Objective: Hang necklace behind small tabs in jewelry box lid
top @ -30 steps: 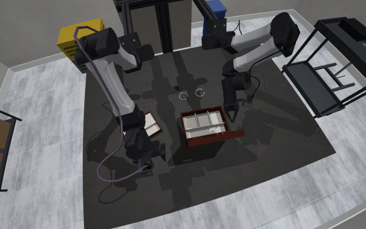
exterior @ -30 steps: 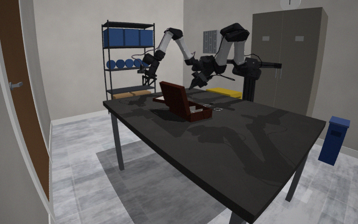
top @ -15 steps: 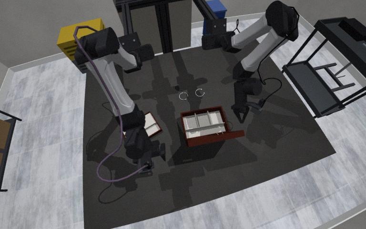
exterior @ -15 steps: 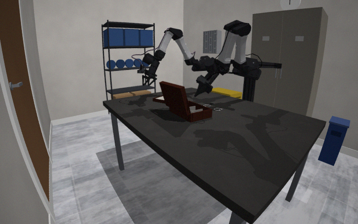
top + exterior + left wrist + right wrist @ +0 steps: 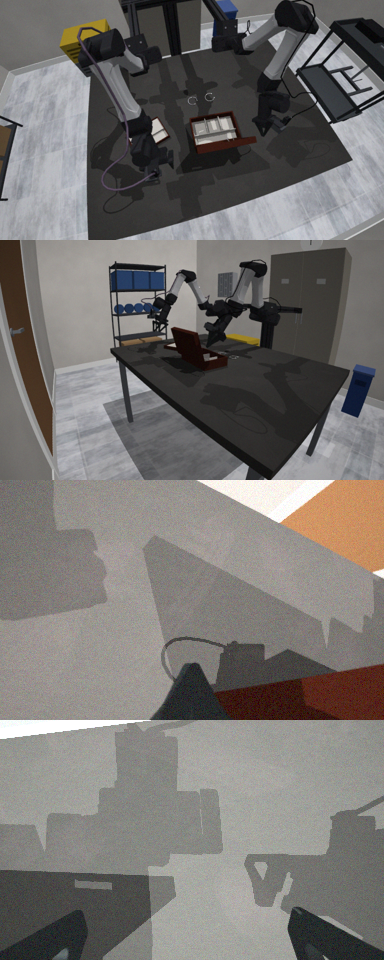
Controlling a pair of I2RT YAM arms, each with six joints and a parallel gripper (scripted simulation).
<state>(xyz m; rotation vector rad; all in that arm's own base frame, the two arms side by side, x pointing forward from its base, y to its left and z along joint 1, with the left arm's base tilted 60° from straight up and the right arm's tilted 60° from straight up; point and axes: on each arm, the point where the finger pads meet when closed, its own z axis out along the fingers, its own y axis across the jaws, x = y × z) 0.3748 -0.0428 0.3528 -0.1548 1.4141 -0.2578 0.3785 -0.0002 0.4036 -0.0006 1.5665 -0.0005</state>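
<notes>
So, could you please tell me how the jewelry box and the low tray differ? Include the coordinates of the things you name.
The jewelry box (image 5: pixel 210 115) (image 5: pixel 216 364) (image 5: pixel 345 687) has a raised lid; the tray (image 5: pixel 157 126) (image 5: pixel 169 347) shows none. The box is deeper, the tray shallow. The box shows several dividers, the partly hidden tray one. Both are reddish-brown with pale insides.

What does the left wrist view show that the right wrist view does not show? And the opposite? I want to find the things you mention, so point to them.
Only left wrist: a dark red part of the jewelry box (image 5: pixel 226 145) (image 5: pixel 218 363) (image 5: pixel 345 682), an orange-brown surface (image 5: pixel 340 525), and the left pincer (image 5: pixel 263 133) (image 5: pixel 208 345) (image 5: pixel 191 673), shut.

Only right wrist: the right pincer (image 5: pixel 164 173) (image 5: pixel 159 329) (image 5: pixel 188 919), open, its two fingers apart.

Both: the table top (image 5: pixel 226 198) (image 5: pixel 155 375) (image 5: pixel 50 670) (image 5: pixel 300 775) with shadows on it. Neither shows the necklace.
</notes>
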